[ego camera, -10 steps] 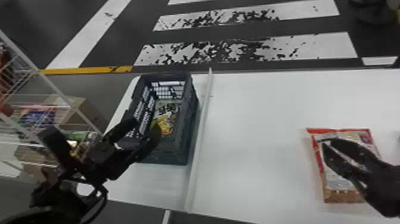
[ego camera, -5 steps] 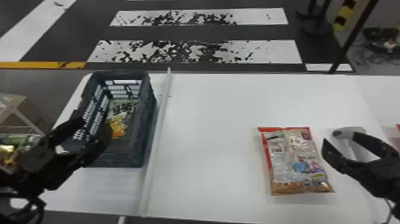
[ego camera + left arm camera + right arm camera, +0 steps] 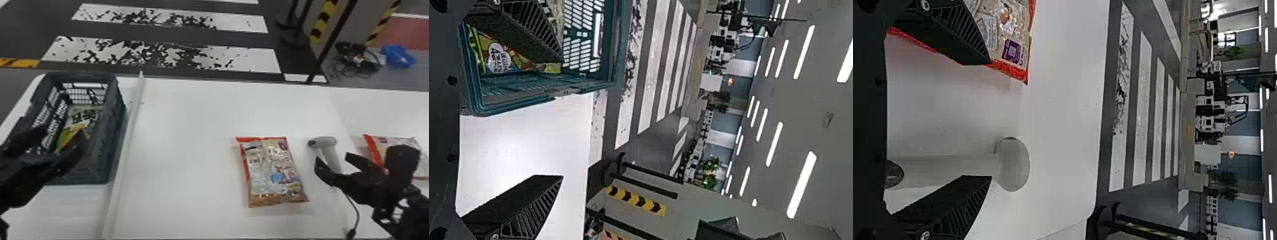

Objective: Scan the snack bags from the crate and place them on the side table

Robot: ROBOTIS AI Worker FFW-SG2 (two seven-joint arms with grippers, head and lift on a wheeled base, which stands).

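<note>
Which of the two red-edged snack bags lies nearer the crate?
The bag between the crate and the grey scanner; the other red-edged bag lies on the scanner's far side, to its right.

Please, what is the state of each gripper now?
Left gripper: open, holding nothing, at the crate.
Right gripper: open, holding nothing, near the scanner.

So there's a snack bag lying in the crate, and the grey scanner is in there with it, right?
Not quite: the snack bag is in the crate, but the head view shows the grey scanner on the white table.
</note>
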